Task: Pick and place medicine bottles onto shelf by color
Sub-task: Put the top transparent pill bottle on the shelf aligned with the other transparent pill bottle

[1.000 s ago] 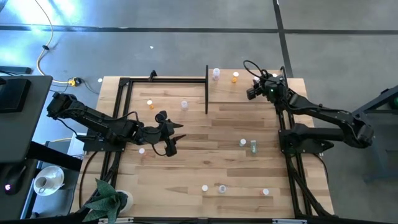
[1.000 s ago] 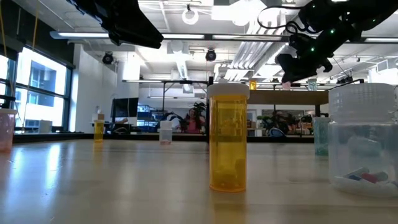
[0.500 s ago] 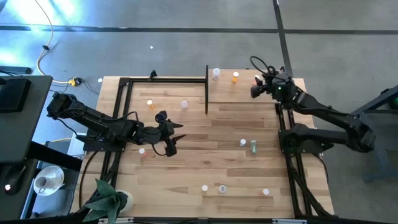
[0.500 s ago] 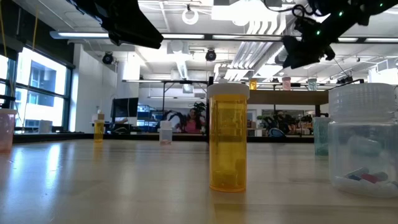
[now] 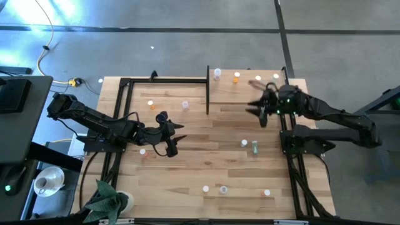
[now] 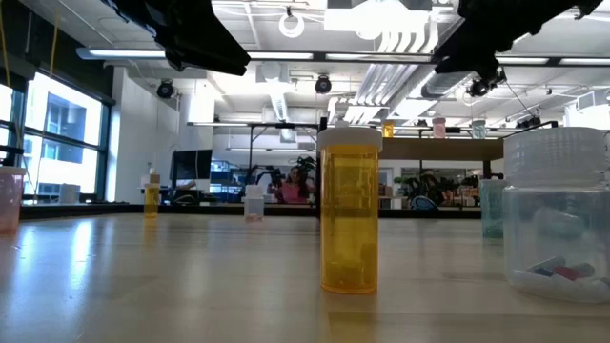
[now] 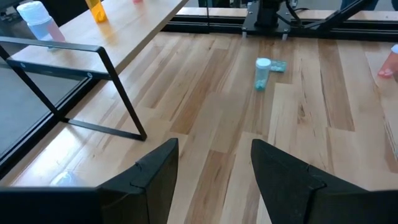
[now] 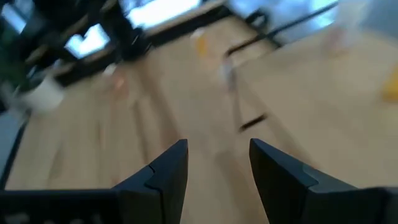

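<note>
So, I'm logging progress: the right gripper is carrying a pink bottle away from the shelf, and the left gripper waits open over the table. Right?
Not quite: the right gripper is empty, as the right wrist view shows nothing between its open fingers. The pink bottle stands on the shelf. The left gripper does wait open over the table.

Grey concrete floor, tall windows, bright ceiling strip lights, potted plant by the table
</note>
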Robot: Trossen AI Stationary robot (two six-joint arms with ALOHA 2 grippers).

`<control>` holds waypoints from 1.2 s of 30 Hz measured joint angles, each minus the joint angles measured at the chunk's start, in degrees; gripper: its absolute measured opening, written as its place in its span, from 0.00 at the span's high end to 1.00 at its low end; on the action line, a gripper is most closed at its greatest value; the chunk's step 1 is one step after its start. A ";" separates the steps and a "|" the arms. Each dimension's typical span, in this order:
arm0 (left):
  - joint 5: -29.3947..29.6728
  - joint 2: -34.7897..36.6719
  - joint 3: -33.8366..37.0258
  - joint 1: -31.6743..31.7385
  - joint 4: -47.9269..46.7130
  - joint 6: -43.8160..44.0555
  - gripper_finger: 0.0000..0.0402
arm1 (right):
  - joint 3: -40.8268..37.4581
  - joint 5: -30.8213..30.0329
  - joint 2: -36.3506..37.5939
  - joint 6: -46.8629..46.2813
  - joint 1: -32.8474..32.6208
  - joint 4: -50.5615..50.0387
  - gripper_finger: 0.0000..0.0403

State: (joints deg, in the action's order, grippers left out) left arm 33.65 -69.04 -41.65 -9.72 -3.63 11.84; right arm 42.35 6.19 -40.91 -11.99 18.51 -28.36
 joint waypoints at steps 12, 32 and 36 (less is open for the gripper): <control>5.83 0.00 0.02 0.44 -9.73 7.27 0.53 | 0.00 -17.59 -4.61 -2.70 -23.75 2.91 0.60; -6.37 -0.59 0.04 22.31 -12.80 14.49 0.52 | -0.09 -42.35 -17.97 -4.67 -36.66 20.99 0.60; -6.81 -0.59 0.04 25.00 -12.34 16.50 0.50 | -0.09 -42.42 -18.01 -5.18 -36.66 21.00 0.60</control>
State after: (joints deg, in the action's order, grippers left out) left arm 26.84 -69.63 -41.60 15.28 -15.97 28.34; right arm 42.26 -36.23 -58.92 -17.17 -18.15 -7.36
